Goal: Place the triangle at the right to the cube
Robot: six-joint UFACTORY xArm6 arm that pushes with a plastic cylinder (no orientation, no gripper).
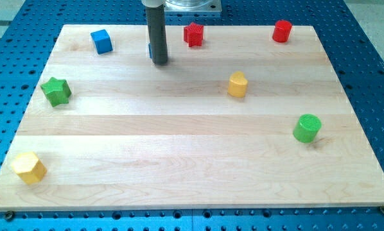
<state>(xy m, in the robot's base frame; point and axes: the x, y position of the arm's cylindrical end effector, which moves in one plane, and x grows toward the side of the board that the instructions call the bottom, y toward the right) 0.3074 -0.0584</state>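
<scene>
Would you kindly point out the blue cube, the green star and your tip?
blue cube point(101, 41), camera view, top face.
green star point(56, 90), camera view, centre of its top.
my tip point(160, 62), camera view, rod's lower end.

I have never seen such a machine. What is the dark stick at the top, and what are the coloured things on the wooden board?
One camera looks down at a wooden board. The dark stick is the robot arm's rod; my tip slides on the board and pushes blocks. It holds nothing. Blue shows just behind the rod; what it is, I cannot tell. To its left lies a blue cube, to its right a red star. Also there: red cylinder, yellow block, green cylinder, green star, yellow hexagon.
</scene>
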